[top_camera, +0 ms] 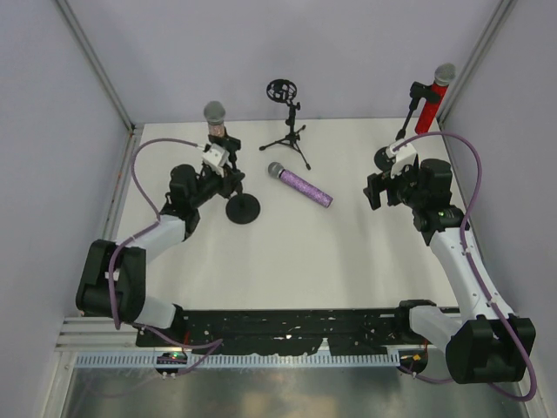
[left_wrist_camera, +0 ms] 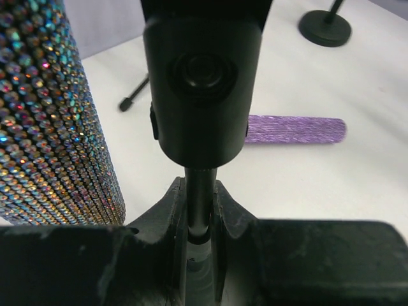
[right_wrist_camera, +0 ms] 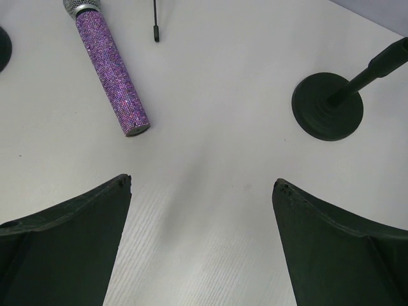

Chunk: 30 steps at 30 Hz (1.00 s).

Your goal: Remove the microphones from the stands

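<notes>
Standing beside the table [right_wrist_camera: 210, 127], I note the left gripper [left_wrist_camera: 199, 220] clamped shut on the thin black pole of the left stand [left_wrist_camera: 200, 191], just under its rounded clip joint [left_wrist_camera: 201, 76]. The glitter microphone [left_wrist_camera: 51, 115] sits upright in that stand, close beside the gripper, and its grey mesh head [top_camera: 214, 111] shows in the overhead view. The right gripper [right_wrist_camera: 201, 185] hangs wide open and holds nothing, well apart from that stand.

Risks, as I judge them:
- **Pole:** It is smooth and round, so the pinch could slip or let the stand twist when the microphone is pulled.
- **Microphone body:** It is a cylinder studded with small hard beads (bumpy, probably kind to a grip, though a glancing pinch may skid across them).
- **Stand:** A pull off the clip's line could tip it, since its round flat base [top_camera: 243, 210] is small.
- **Purple microphone [top_camera: 300, 185]:** It lies loose nearby, is likewise a cylinder, and would roll if brushed.
- **Red microphone [top_camera: 428, 104]:** It sits on the far stand and is nearer the open gripper, so it invites a wrong pick.
</notes>
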Each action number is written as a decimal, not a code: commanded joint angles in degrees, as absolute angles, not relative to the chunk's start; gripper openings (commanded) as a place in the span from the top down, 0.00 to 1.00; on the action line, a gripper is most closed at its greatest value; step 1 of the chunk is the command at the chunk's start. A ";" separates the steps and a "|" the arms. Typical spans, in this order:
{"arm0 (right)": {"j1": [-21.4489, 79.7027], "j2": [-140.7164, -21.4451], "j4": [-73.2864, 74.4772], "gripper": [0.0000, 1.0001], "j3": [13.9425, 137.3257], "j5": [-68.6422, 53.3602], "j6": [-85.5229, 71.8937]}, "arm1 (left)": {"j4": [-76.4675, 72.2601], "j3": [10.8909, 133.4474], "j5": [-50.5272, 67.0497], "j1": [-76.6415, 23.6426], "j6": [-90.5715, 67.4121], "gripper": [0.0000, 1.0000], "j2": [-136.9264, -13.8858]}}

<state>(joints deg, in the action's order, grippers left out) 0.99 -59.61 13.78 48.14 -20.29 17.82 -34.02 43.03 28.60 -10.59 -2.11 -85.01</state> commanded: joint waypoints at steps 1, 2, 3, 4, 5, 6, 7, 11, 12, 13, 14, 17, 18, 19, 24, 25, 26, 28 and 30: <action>0.79 -59.59 12.48 0.04 49.04 -22.06 18.10 | -41.65 37.37 21.28 -17.91 -3.25 0.94 -77.18; 0.79 -59.68 12.48 0.04 48.96 -22.15 18.11 | -42.97 35.87 19.36 -19.84 -3.51 0.94 -76.38; 0.79 -59.76 12.57 0.04 48.96 -22.41 18.19 | -43.76 34.47 17.51 -21.43 -3.86 0.94 -75.42; 0.79 -59.85 12.57 0.04 48.87 -22.41 18.28 | -44.47 33.15 14.71 -23.27 -4.91 0.94 -74.63; 0.88 -59.85 12.57 0.04 48.87 -22.50 18.28 | -44.99 32.44 13.37 -24.77 -5.36 0.94 -73.84; 0.79 -59.94 12.57 0.04 48.87 -22.41 18.46 | -44.91 31.56 11.27 -25.92 -6.49 0.94 -73.05; 0.88 -59.94 12.57 0.04 48.69 -22.59 18.46 | -44.91 31.03 9.42 -27.32 -6.94 0.93 -72.43; 0.79 -60.20 12.57 0.04 48.60 -23.20 18.72 | -43.60 29.71 5.20 -30.76 -7.82 0.90 -70.40; 0.88 -60.38 12.66 0.04 48.69 -23.29 18.72 | -43.33 29.45 4.58 -31.54 -7.82 0.87 -70.14; 0.88 -60.38 12.66 0.04 48.69 -23.55 18.63 | -42.90 29.53 4.57 -31.99 -7.82 0.81 -70.14; 0.79 -60.38 12.66 0.04 48.69 -23.73 18.63 | -42.37 29.79 4.57 -32.17 -7.82 0.75 -70.05; 0.79 -60.47 12.74 0.04 48.69 -23.73 18.72 | -40.70 30.41 4.66 -32.43 -8.26 0.55 -70.14; 0.88 -60.38 12.74 0.04 48.60 -23.64 18.89 | -40.17 30.76 5.44 -32.43 -8.17 0.49 -70.05; 0.79 -60.55 12.66 0.04 48.52 -23.82 18.90 | -39.91 30.59 5.71 -32.43 -8.00 0.44 -69.96; 1.67 -60.65 12.39 0.04 48.95 -24.08 19.51 | -38.15 29.62 9.66 -32.43 -5.63 0.22 -68.38; 2.63 -60.64 12.48 0.04 49.13 -24.17 19.77 | -38.06 29.10 11.15 -32.43 -4.58 0.16 -67.94; 3.16 -60.64 12.48 0.04 49.30 -24.17 20.56 | -37.88 28.40 13.34 -32.43 -2.22 0.12 -67.16; 5.97 -60.38 12.48 0.04 50.01 -23.56 23.18 | -37.36 26.46 14.93 -32.35 -0.18 0.05 -64.61; 9.66 -60.12 12.04 0.05 50.97 -21.72 25.82 | -35.96 24.62 16.78 -32.26 3.24 0.00 -62.15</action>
